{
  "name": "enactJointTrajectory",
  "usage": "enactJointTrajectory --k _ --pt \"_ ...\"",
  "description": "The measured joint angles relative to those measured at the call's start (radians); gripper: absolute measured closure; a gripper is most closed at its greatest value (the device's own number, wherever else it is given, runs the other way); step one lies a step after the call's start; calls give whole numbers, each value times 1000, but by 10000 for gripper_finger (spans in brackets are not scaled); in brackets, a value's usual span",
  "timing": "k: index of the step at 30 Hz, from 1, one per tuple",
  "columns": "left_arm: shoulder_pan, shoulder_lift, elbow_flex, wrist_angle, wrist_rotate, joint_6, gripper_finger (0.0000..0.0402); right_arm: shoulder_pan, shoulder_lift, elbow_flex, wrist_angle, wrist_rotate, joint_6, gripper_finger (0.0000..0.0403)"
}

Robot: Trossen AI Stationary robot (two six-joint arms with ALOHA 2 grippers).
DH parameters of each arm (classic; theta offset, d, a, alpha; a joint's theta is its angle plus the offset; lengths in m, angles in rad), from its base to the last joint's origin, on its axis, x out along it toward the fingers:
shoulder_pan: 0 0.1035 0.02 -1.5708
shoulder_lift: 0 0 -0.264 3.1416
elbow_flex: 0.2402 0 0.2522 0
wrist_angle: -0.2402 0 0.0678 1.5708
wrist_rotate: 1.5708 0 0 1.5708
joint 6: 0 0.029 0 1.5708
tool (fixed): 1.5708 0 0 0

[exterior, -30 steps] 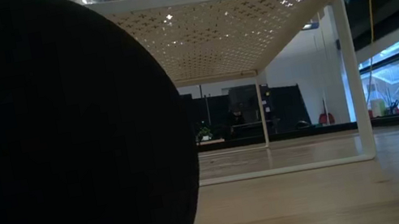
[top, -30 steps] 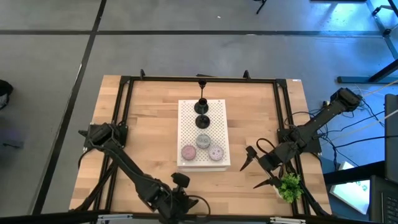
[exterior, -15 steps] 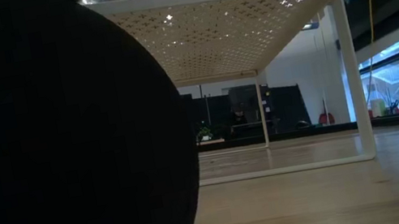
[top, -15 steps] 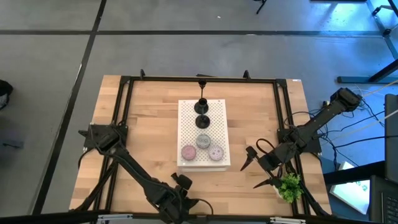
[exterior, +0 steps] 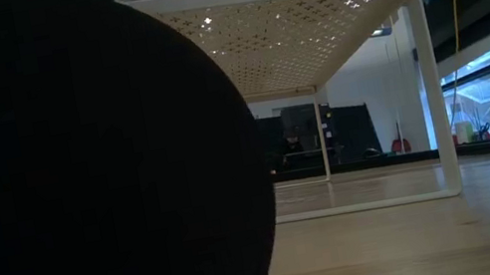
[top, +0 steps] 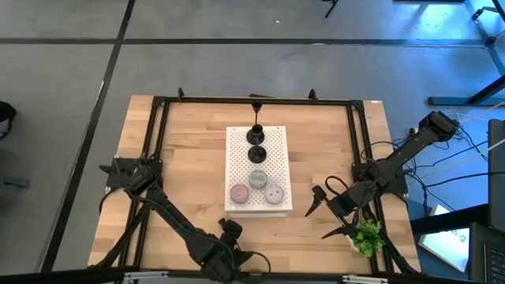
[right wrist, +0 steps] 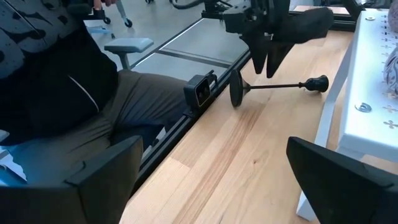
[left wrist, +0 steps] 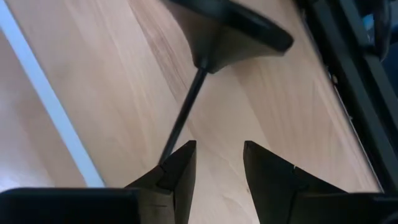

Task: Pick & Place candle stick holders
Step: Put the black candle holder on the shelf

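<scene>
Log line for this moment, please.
left tool: open, over lying black thin-stemmed candle holder | right tool: open, idle beside green plant

A white perforated board (top: 272, 170) stands mid-table (top: 189, 150), a green plant (top: 368, 236) at its right edge.

Black candle stick holders (top: 256, 143) and pink (top: 239, 192), grey (top: 258, 178) pucks on white perforated board (top: 272, 154).

The table (top: 197, 158) has a top of light wood with smooth, matt boards, and its frame (top: 158, 106) is black metal. In the middle stands a white board (top: 272, 146) full of small holes, matt. The candle holder (right wrist: 273, 86) lying beside it looks like matt black metal.
</scene>
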Motion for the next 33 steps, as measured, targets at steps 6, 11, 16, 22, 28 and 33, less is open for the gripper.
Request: enactJointTrajectory --k 6,11,16,22,28,33 --pt "9 0 8 2 -79 66 273 0 0 0 1 1 0 3" --pt "29 0 8 3 -96 82 274 0 0 0 5 3 -2 3" --pt "37 0 8 4 -72 81 274 0 0 0 5 3 0 3" --pt "35 1 8 4 -27 49 274 0 0 0 -6 2 0 3" --pt "34 9 4 25 -13 30 274 0 0 0 -7 2 1 3" --pt "34 42 4 43 37 27 278 0 0 0 -8 2 12 3"
